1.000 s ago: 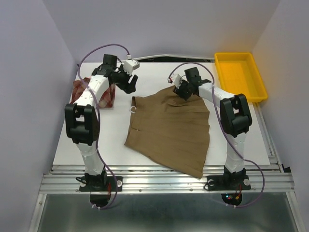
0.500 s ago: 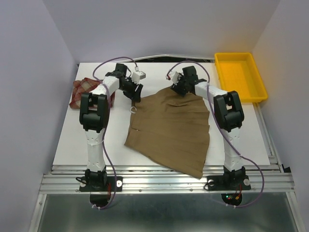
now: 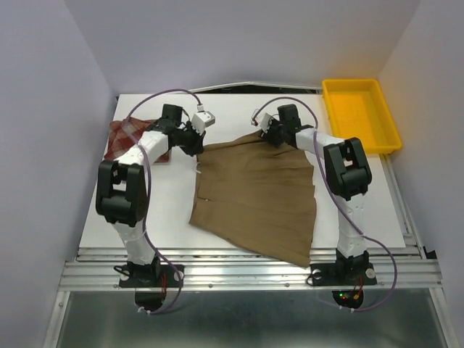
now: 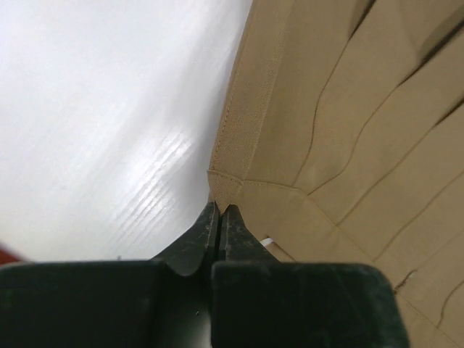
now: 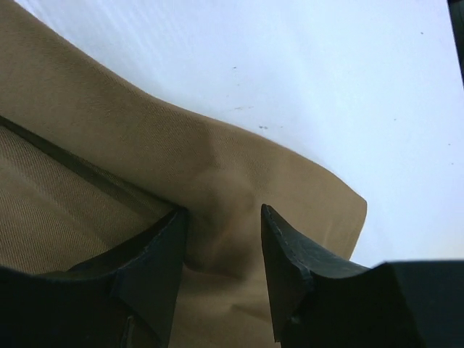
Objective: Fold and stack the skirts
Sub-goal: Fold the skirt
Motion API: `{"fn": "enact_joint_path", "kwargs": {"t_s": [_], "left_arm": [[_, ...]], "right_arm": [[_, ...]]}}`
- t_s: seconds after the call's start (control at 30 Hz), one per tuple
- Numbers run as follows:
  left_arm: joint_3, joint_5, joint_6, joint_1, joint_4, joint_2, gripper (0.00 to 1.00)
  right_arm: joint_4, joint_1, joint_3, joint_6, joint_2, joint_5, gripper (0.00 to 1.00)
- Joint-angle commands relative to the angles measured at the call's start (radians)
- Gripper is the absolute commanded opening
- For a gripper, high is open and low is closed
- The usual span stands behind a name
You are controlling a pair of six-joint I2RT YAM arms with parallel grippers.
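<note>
One tan skirt [image 3: 254,203] spreads across the middle of the bench [image 3: 156,210], its hem toward the bottom of the frame. At the waistband above, my left claw [image 4: 219,214] is pinched tight on the left corner. My right claw [image 5: 221,217] stands part open at the right corner, with cloth bunched between its fingers. Farther off, at upper left, the plaid skirt [image 3: 119,134] lies apart.
</note>
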Motion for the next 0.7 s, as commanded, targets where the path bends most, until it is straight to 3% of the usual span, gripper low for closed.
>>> {"fn": "enact_joint_path", "kwargs": {"t_s": [0.0, 0.17, 0.27, 0.37, 0.47, 0.67], "left_arm": [[-0.104, -0.054, 0.012, 0.029, 0.127, -0.208, 0.0], [-0.072, -0.076, 0.041, 0.029, 0.06, -0.107, 0.0], [-0.051, -0.076, 0.064, 0.026, 0.033, -0.05, 0.0], [-0.028, -0.088, 0.105, 0.026, -0.01, -0.002, 0.0], [-0.031, -0.114, 0.141, 0.026, -0.008, 0.016, 0.0], [-0.017, -0.131, 0.161, 0.026, -0.007, 0.036, 0.0]], "right_arm": [[-0.169, -0.064, -0.109, -0.048, 0.001, 0.034, 0.5], [-0.227, -0.064, -0.068, -0.01, -0.048, -0.073, 0.52], [-0.227, -0.064, -0.013, -0.005, -0.088, -0.078, 0.59], [-0.229, -0.074, 0.053, -0.036, -0.112, -0.087, 0.71], [-0.243, -0.083, 0.094, -0.103, -0.108, -0.107, 0.95], [-0.313, -0.083, 0.262, -0.183, 0.036, -0.17, 1.0]]}}
